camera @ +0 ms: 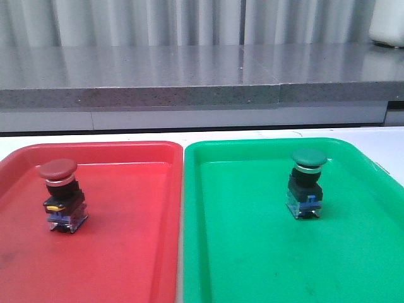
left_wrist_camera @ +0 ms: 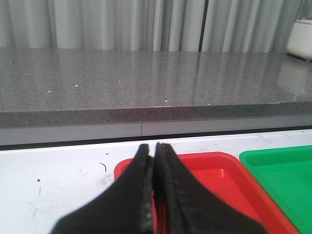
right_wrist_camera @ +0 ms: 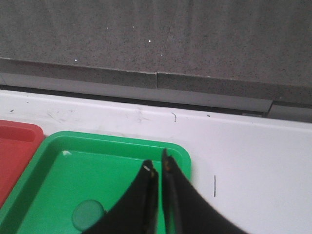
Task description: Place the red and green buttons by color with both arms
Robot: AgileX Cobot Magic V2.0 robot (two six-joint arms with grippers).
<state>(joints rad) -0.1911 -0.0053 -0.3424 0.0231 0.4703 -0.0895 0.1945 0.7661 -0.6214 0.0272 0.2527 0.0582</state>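
Observation:
The red button (camera: pixel 60 189), with a dark red cap, stands upright in the red tray (camera: pixel 126 246). The green button (camera: pixel 306 183), with a dark green cap, stands upright in the green tray (camera: pixel 252 252). Neither gripper shows in the front view. In the left wrist view my left gripper (left_wrist_camera: pixel 154 146) is shut and empty above the red tray's far corner (left_wrist_camera: pixel 219 163); the red button is hidden there. In the right wrist view my right gripper (right_wrist_camera: pixel 159 165) is shut and empty above the green tray (right_wrist_camera: pixel 97 161). The green button's cap (right_wrist_camera: pixel 88 215) lies beside and below it, apart from the fingers.
The two trays sit side by side on the white table (camera: pixel 189 136), almost touching. A grey stone ledge (camera: pixel 189 76) runs behind the table. A white object (camera: pixel 386 25) stands at the ledge's far right. The green tray's corner (left_wrist_camera: pixel 282 180) shows in the left wrist view.

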